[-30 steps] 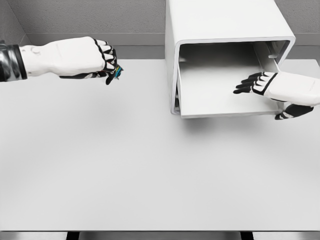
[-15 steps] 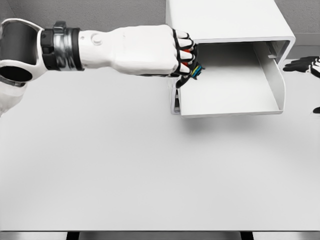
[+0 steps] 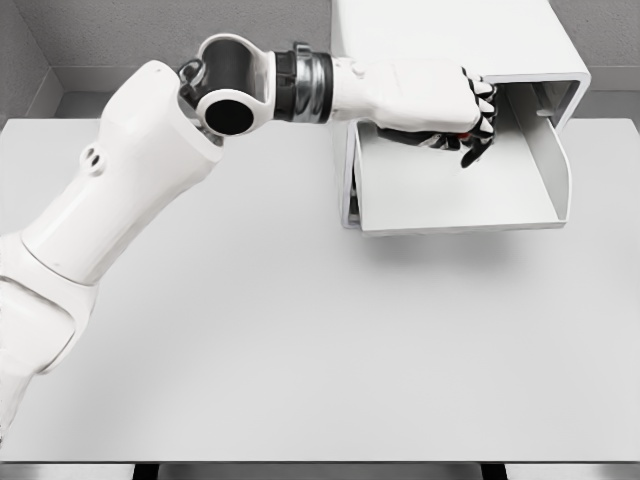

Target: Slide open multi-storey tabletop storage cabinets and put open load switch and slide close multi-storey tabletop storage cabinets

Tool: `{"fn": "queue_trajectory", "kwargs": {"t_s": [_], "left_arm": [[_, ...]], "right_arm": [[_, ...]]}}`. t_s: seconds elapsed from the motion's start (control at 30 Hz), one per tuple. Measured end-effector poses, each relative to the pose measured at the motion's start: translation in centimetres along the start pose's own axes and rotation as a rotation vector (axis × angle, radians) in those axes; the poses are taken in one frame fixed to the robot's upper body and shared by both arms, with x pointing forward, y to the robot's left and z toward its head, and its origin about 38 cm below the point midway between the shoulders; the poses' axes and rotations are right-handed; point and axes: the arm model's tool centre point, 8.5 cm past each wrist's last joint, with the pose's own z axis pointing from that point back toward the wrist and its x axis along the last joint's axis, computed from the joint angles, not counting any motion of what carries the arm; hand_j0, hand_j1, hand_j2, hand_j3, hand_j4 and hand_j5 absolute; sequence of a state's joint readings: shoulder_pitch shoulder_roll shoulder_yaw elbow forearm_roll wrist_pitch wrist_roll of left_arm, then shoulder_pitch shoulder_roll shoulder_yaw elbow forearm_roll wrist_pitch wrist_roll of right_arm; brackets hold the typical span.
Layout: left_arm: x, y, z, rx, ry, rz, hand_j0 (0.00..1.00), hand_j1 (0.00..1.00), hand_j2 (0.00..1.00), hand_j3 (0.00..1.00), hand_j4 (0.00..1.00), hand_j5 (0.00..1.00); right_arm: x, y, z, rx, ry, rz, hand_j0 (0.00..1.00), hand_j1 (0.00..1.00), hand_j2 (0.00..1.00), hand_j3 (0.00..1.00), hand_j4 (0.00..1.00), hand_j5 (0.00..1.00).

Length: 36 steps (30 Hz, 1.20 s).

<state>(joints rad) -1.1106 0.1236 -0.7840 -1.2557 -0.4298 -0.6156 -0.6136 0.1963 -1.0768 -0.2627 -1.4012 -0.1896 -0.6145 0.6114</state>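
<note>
The white tabletop cabinet (image 3: pixel 450 40) stands at the back right of the table, and its drawer (image 3: pixel 450 205) is slid out toward me. My left arm reaches across from the left, with the left hand (image 3: pixel 472 135) held over the drawer's inside, above its floor. The fingers are curled into a fist on the load switch (image 3: pixel 461 149). Only a small coloured speck of the switch shows under the black fingers; the rest is hidden. The right hand is out of view.
The white table (image 3: pixel 300 340) spreads out in front of the cabinet. My left upper arm and elbow (image 3: pixel 225 95) cross the table's left half. The drawer's right side wall (image 3: pixel 555 170) stands at the right end of the open drawer.
My left hand has moved right with the switch, from the drawer's left edge to over its middle. The right hand has withdrawn off the right side of the picture.
</note>
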Motion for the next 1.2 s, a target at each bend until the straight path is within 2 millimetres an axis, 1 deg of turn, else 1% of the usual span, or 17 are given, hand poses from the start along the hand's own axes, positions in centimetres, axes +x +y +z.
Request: {"fn": "queue_trajectory", "kwargs": {"t_s": [0.03,0.13,0.17,0.3,0.4,0.5,0.57,0.6,0.67,0.73,0.77,0.83,0.9,0.93,1.0,1.13,1.2], "left_arm": [[-0.3,-0.2,-0.2,-0.002,0.005,0.012,0.61,0.61,0.61,0.61,0.61,0.61],[-0.8,-0.5,-0.6,0.003,0.014,0.042,0.95,0.95,0.95,0.95,0.95,0.95],[-0.8,-0.5,-0.6,0.009,0.012,0.051,0.98,0.98,0.98,0.98,0.98,0.98],[-0.9,-0.5,-0.8,0.018,0.01,0.068,1.0,1.0,1.0,1.0,1.0,1.0],[-0.9,-0.5,-1.0,0.017,0.01,0.064,1.0,1.0,1.0,1.0,1.0,1.0],[-0.4,2.1,-0.5,0.054,-0.018,0.033,1.0,1.0,1.0,1.0,1.0,1.0],[-0.1,4.1,1.3,0.096,-0.042,0.024,1.0,1.0,1.0,1.0,1.0,1.0],[0.2,4.9,2.8,0.121,-0.058,0.023,1.0,1.0,1.0,1.0,1.0,1.0],[1.1,6.8,7.2,0.171,-0.092,0.018,1.0,1.0,1.0,1.0,1.0,1.0],[1.8,7.6,13.2,0.181,-0.073,0.012,1.0,1.0,1.0,1.0,1.0,1.0],[1.9,7.3,16.5,0.165,-0.033,0.012,1.0,1.0,1.0,1.0,1.0,1.0],[1.9,3.8,21.9,0.105,0.063,0.079,1.0,1.0,1.0,1.0,1.0,1.0],[2.1,-0.4,25.4,0.038,0.139,0.173,1.0,1.0,1.0,1.0,1.0,1.0],[2.4,-2.6,26.4,0.007,0.161,0.225,1.0,1.0,1.0,1.0,1.0,1.0],[3.1,-7.4,27.1,-0.07,0.184,0.316,1.0,1.0,1.0,1.0,1.0,1.0],[3.4,-10.4,26.1,-0.167,0.195,0.297,1.0,1.0,1.0,1.0,1.0,1.0],[3.3,-10.8,25.9,-0.192,0.202,0.28,1.0,1.0,1.0,1.0,1.0,1.0]], "right_arm": [[0.3,0.5,-0.2,0.024,-0.001,0.015,0.6,0.6,0.6,0.6,0.6,0.6],[1.8,1.7,-1.2,0.106,-0.019,0.096,0.6,0.6,0.6,0.6,0.6,0.6],[2.4,2.1,-1.6,0.135,-0.026,0.13,0.6,0.6,0.6,0.6,0.6,0.6],[4.6,3.5,-3.0,0.224,-0.067,0.238,0.62,0.62,0.62,0.62,0.62,0.62],[5.4,4.2,-3.5,0.257,-0.087,0.267,0.62,0.62,0.62,0.62,0.62,0.62],[6.0,4.9,-3.9,0.282,-0.107,0.277,0.62,0.62,0.62,0.62,0.62,0.62],[6.5,5.4,-4.3,0.298,-0.127,0.281,0.62,0.62,0.62,0.62,0.62,0.62],[6.7,5.6,-4.4,0.304,-0.134,0.281,0.62,0.62,0.62,0.62,0.62,0.62],[7.1,5.6,-4.8,0.304,-0.151,0.289,0.62,0.62,0.62,0.62,0.62,0.62],[7.7,5.4,-5.2,0.301,-0.17,0.302,0.62,0.62,0.62,0.62,0.62,0.62],[8.1,5.2,-5.4,0.295,-0.181,0.311,0.62,0.62,0.62,0.62,0.62,0.62],[9.0,4.3,-6.2,0.274,-0.209,0.338,0.62,0.62,0.62,0.62,0.62,0.62],[9.7,3.9,-6.9,0.269,-0.234,0.352,0.62,0.62,0.62,0.62,0.62,0.62],[9.9,4.1,-7.1,0.273,-0.242,0.352,0.62,0.62,0.62,0.62,0.62,0.62],[10.3,3.9,-7.6,0.269,-0.258,0.36,0.62,0.62,0.62,0.62,0.62,0.62],[10.9,3.8,-8.6,0.273,-0.287,0.368,0.62,0.62,0.62,0.62,0.62,0.62],[11.1,4.0,-8.8,0.278,-0.295,0.365,0.62,0.62,0.62,0.62,0.62,0.62]]}}
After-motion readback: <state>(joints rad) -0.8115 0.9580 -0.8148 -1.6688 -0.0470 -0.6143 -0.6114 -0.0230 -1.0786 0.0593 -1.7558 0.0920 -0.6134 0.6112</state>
